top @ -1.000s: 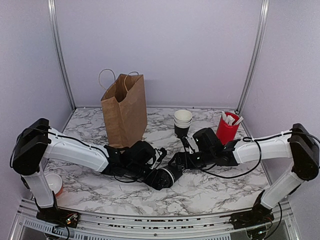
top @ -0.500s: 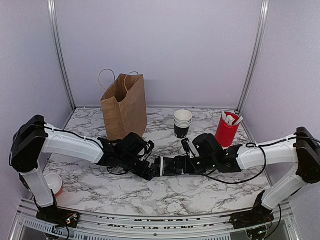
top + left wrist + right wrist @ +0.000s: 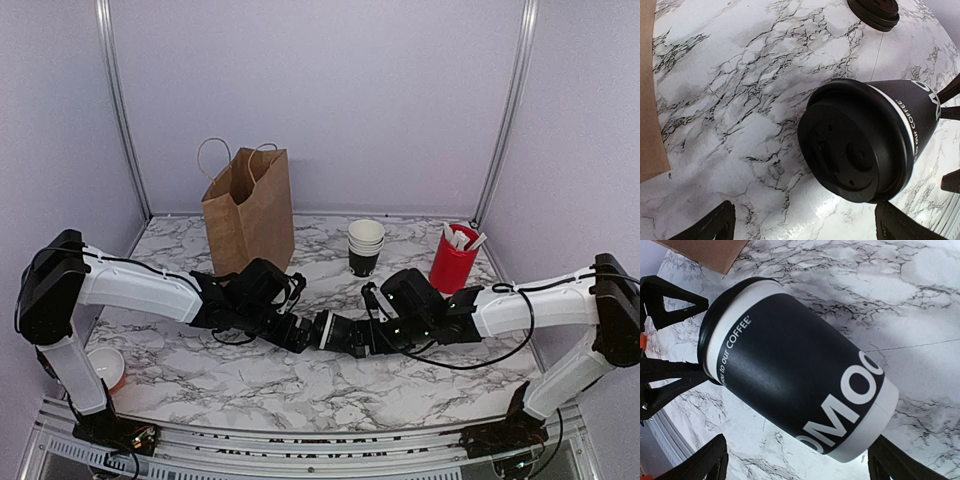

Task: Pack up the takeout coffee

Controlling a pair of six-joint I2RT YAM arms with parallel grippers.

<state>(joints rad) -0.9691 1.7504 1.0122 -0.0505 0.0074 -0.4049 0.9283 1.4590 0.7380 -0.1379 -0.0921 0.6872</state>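
Over the last second the spot where the two arms meet has barely shifted, and the takeout coffee (image 3: 790, 365) is still in about the same place. In the last half second hardly anything has shifted.

The cup lies on its side between the two sets of jaws, its black lid (image 3: 850, 145) facing the left jaws and its white-banded base toward the right jaws. The left jaws are released. Their fingers (image 3: 715, 222) stand wide apart, one tip just beside the lid's rim, the other with bare marble between it and the lid. The right jaws straddle the base end with fingers (image 3: 890, 465) also spread, and I cannot tell whether they pinch the cup. Nor can I tell whether the cup touches the bench.

Beyond the left jaws, toward the back wall, a brown paper bag (image 3: 250, 215) stands upright and open. Beyond the right jaws is a stack of lidless cups (image 3: 366, 245), with a red cup (image 3: 455, 260) of white sachets to their outer side. A pile of black lids (image 3: 874, 11) lies ahead of the left jaws, past the cup.
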